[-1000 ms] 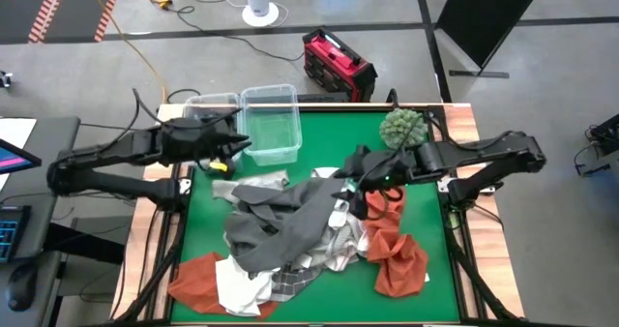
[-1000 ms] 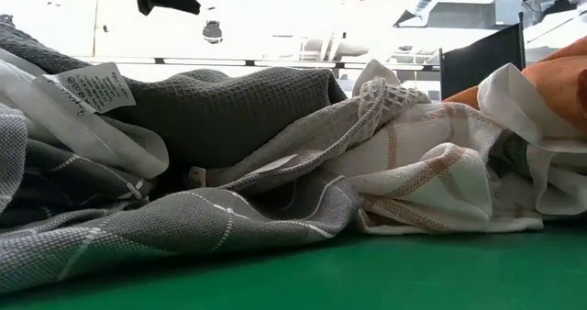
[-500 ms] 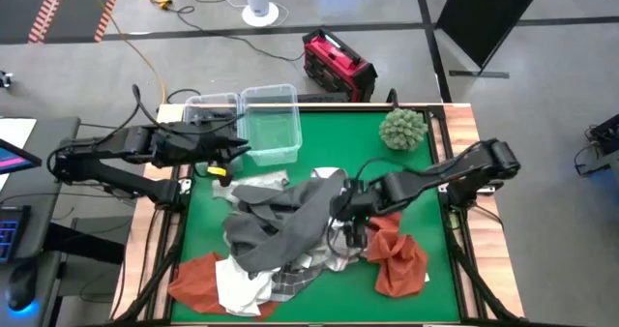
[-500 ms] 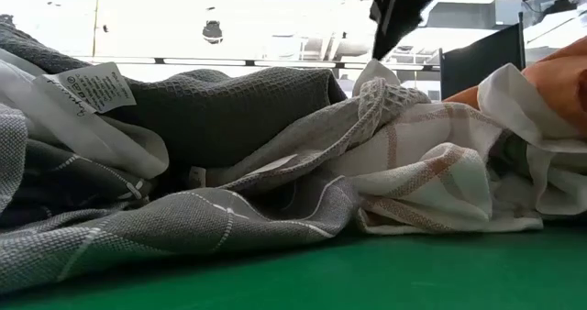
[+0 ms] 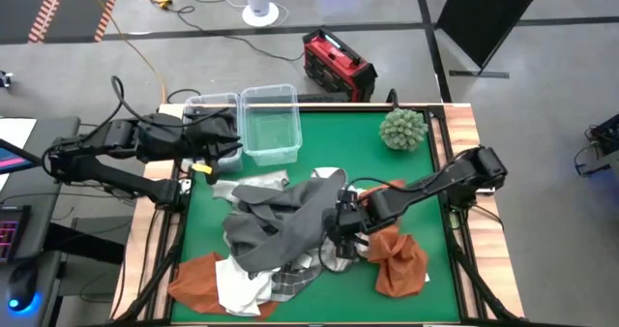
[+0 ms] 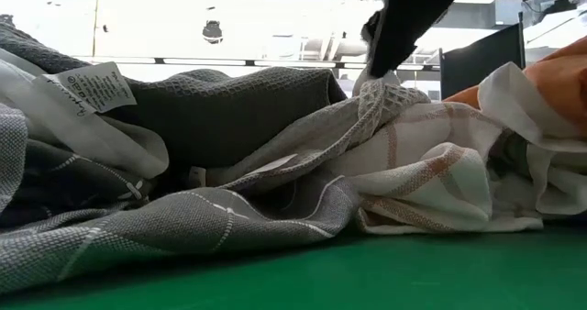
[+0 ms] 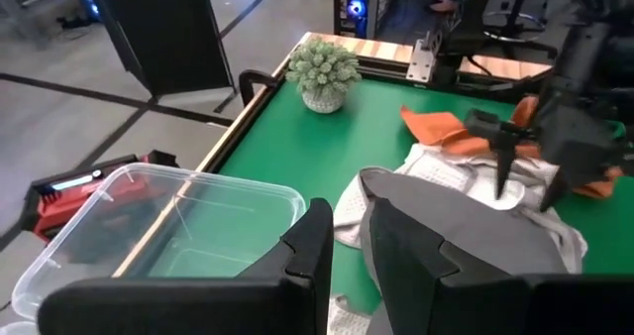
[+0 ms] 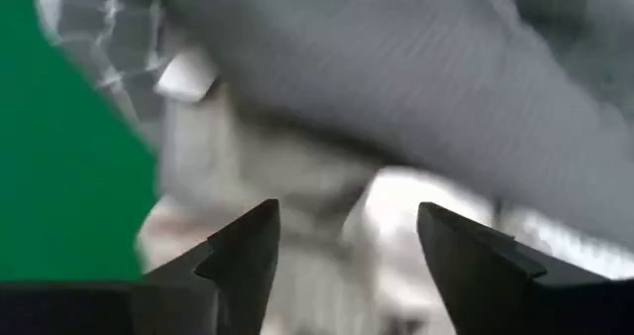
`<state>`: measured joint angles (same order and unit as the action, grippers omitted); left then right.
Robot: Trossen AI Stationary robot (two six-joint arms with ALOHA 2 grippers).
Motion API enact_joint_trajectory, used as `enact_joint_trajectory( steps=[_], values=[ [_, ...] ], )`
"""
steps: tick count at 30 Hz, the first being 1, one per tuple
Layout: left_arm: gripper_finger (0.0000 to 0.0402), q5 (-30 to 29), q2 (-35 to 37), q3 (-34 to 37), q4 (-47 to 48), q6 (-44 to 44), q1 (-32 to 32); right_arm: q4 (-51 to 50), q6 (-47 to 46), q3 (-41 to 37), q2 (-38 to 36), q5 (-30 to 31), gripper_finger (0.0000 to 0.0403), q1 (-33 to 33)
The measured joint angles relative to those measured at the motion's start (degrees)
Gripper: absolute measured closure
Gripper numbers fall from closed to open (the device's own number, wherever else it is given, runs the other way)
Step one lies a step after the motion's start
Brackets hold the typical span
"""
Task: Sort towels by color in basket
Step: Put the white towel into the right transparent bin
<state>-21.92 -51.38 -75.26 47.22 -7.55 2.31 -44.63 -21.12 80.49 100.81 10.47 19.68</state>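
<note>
Lying in a loose heap on the green table point(image 5: 406, 187), the towels point(image 5: 290, 235) are seen from above: a dark grey towel point(image 5: 280, 225) is draped over the middle, a rust towel point(image 5: 397, 259) is crumpled at the heap's right side, a second rust piece point(image 5: 193, 277) and a white towel point(image 5: 237, 288) are spread at the near left corner, and a checked towel point(image 5: 290, 281) is tucked beside them.

The right gripper point(image 5: 345, 232) is lowered onto the heap's right part, where the grey fabric meets pale cloth next to the rust towel. Its 2 fingers point(image 8: 243, 251) are spread apart, with pale and grey fabric seen directly in front of them; nothing is pinched between them. From table height, a dark finger is seen coming down to a raised fold of pale waffle-weave cloth point(image 6: 385, 99).

The left gripper point(image 5: 224, 148) is held off the heap, at the table's far left, just beside a clear plastic bin point(image 5: 269, 124). Its fingers point(image 7: 307, 251) are parted by only a narrow gap and nothing is held.

A second, smaller clear bin point(image 5: 208, 104) is set to the left of the first. A green spiky plant in a white pot is placed at the far right of the table, well apart from the towels. A red box point(image 5: 337, 64) is seen on the floor beyond the table.
</note>
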Motion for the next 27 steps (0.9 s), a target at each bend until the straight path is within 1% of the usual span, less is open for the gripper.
enact_joint_trajectory(
  steps=[2,3,6,9,10,13,17,22,27],
  values=[
    [0.0338,0.1,0.0,0.0,0.0,0.0,0.0,0.3,-0.3,0.0,1.1,0.4,0.017,0.0],
    [0.0338,0.1,0.0,0.0,0.0,-0.1,0.0,0.5,-0.8,0.2,1.3,0.7,0.0191,-0.1],
    [0.0338,0.2,0.0,0.0,0.0,-0.1,0.0,-0.8,-1.3,0.1,1.8,-0.2,0.0272,-0.9],
    [0.0338,0.2,0.1,0.0,0.0,-0.2,0.0,-2.5,-1.2,0.2,1.7,-2.7,0.0368,-1.8],
    [0.0338,0.1,0.1,0.0,0.0,-0.2,0.0,-3.3,-1.1,0.2,1.6,-3.5,0.0381,-2.2],
    [0.0338,-0.6,0.1,0.0,-0.1,-0.4,0.0,-5.5,-0.8,2.5,0.1,-4.6,0.0379,-2.6],
    [0.0338,-1.3,0.0,0.0,-0.4,-2.6,-0.2,-6.6,3.0,7.7,-3.6,-5.2,0.0384,-3.4],
    [0.0338,-1.4,-0.4,0.0,-2.2,-4.3,-0.5,-3.8,6.5,14.7,-7.8,-8.8,0.0384,-6.6],
    [0.0338,-1.4,-3.2,1.3,-13.9,-2.6,-0.5,5.5,13.4,20.4,-10.9,-10.4,0.0384,-11.1]
  ],
)
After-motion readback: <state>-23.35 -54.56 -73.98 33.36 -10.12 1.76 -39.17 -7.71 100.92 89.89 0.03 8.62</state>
